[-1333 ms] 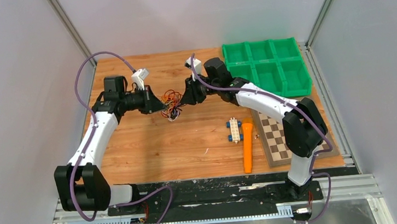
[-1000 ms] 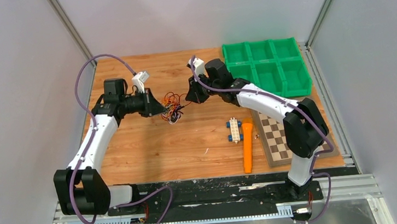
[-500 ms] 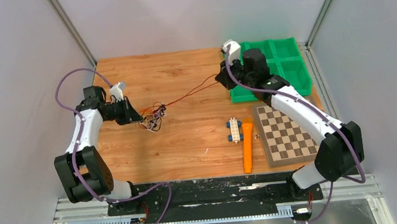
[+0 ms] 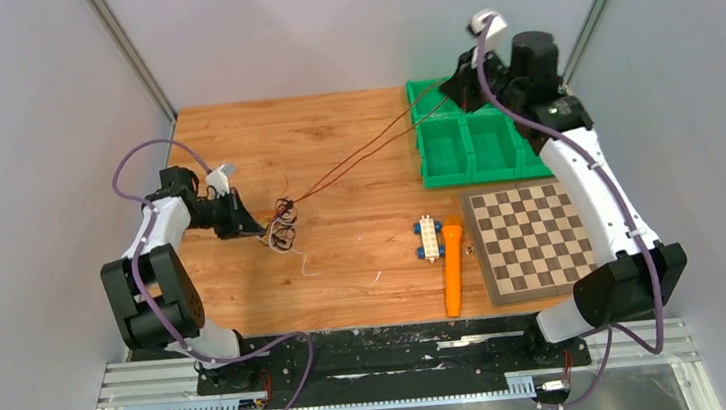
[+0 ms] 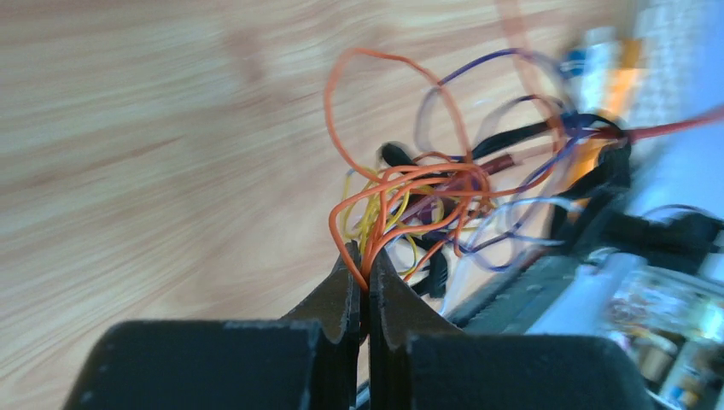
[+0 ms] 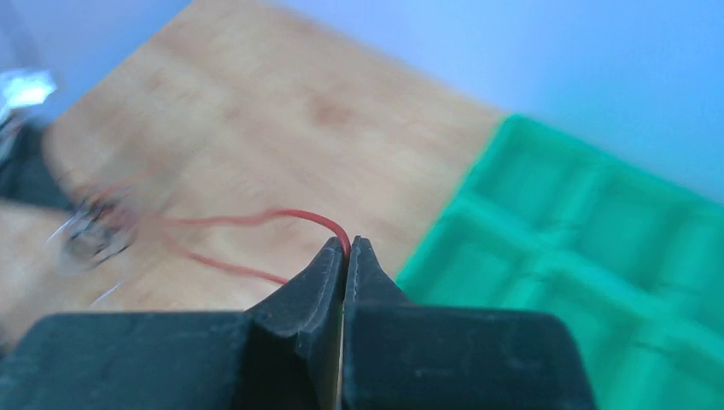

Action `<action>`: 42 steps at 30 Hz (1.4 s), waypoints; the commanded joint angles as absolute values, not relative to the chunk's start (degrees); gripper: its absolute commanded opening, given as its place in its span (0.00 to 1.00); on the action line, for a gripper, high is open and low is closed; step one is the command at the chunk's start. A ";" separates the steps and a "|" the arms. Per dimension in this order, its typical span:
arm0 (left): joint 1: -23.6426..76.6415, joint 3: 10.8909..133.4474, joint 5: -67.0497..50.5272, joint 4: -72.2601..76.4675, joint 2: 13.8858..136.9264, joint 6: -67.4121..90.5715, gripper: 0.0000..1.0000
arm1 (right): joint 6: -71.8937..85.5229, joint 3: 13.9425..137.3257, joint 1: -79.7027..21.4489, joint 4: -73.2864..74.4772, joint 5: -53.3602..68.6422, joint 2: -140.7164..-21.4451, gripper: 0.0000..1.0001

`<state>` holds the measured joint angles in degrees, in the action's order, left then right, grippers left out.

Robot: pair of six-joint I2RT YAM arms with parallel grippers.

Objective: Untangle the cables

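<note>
The cables (image 4: pixel 281 222) are a small clump of thin orange, yellow, black, purple and white wires at the table's left. My left gripper (image 4: pixel 259 227) is shut on the clump's orange wires; in the left wrist view the gripper (image 5: pixel 363 260) pinches them with the tangle (image 5: pixel 444 196) fanning out just beyond. A red wire (image 4: pixel 364 150) runs taut as a doubled strand from the clump up to my right gripper (image 4: pixel 452 88), raised over the green bins. The right wrist view shows that gripper (image 6: pixel 347 248) shut on the red wire's loop (image 6: pixel 299 216).
A green tray of bins (image 4: pixel 488 138) stands at the back right, a chessboard (image 4: pixel 528 239) in front of it. An orange tool (image 4: pixel 453 265) and a small white toy block with blue wheels (image 4: pixel 428 237) lie at centre right. Grey walls enclose the table.
My right gripper has pulled the red wire far back and right, up over the green bins, drawing it out taut. My left gripper has drawn the clump left and slightly nearer.
</note>
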<state>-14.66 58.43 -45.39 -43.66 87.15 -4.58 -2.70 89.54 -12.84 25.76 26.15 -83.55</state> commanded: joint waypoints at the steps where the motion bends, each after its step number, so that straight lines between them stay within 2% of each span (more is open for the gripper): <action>1: -20.18 56.56 -26.52 -46.06 91.83 -8.99 0.04 | -5.71 101.44 -2.15 16.79 17.14 -82.42 0.00; 11: -20.99 55.49 -24.39 -44.74 93.50 -8.48 0.05 | -8.00 106.98 -1.33 17.24 21.08 -81.28 0.00; 20: -20.46 58.66 -35.80 -49.10 90.65 -11.40 0.08 | -9.89 110.18 -0.98 17.27 21.07 -81.51 0.00; 28: -14.02 61.79 -37.66 -50.77 87.59 -12.90 0.10 | -8.84 108.24 -0.96 17.30 22.74 -82.47 0.00; 35: -10.25 63.52 -37.37 -49.03 88.90 -10.92 0.10 | -12.82 106.50 -0.53 17.23 16.80 -83.90 0.00; 42: -8.57 65.48 -37.67 -48.39 90.28 -9.44 0.10 | -14.54 111.76 9.73 24.06 15.16 -86.13 0.00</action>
<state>-9.54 62.50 -35.97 -49.74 89.93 -10.41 -12.56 107.48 4.78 20.78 17.50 -85.56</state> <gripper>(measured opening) 0.103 0.009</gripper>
